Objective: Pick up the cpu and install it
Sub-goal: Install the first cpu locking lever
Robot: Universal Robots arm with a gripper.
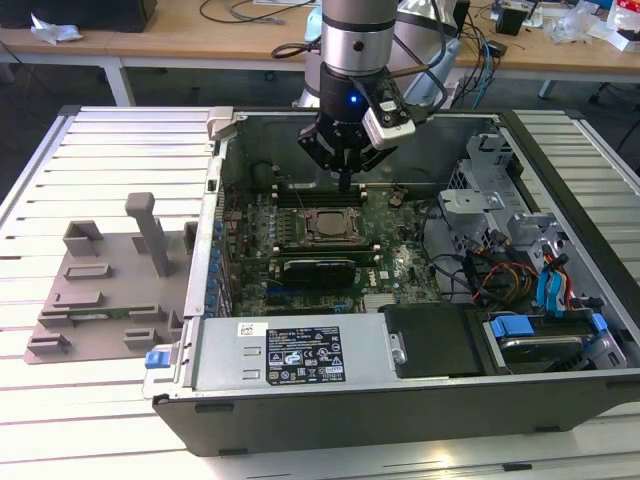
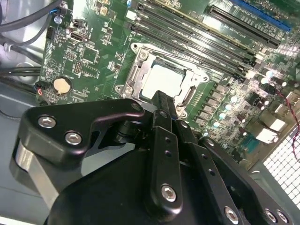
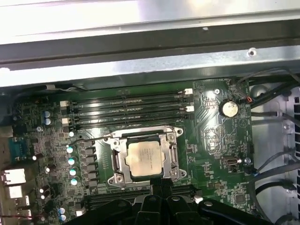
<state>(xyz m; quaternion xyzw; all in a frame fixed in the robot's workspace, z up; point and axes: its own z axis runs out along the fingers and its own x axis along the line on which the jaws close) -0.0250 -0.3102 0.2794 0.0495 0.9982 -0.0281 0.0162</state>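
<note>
One cpu [image 3: 146, 158] (edge fingers-hidden) in socket [image 3: 117, 161]

Arm reaching straight down, tool [image 1: 345, 182] pointing downward, fingers pressed together, holding nothing

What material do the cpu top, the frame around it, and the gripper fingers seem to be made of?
The cpu top looks like brushed metal, pale silver with a dull sheen. The frame around it seems bare steel: bright, glinting edges. The gripper fingers look like black coated metal, or possibly hard plastic: matt, with silver screws. The gripper hangs just above the cpu.
</note>
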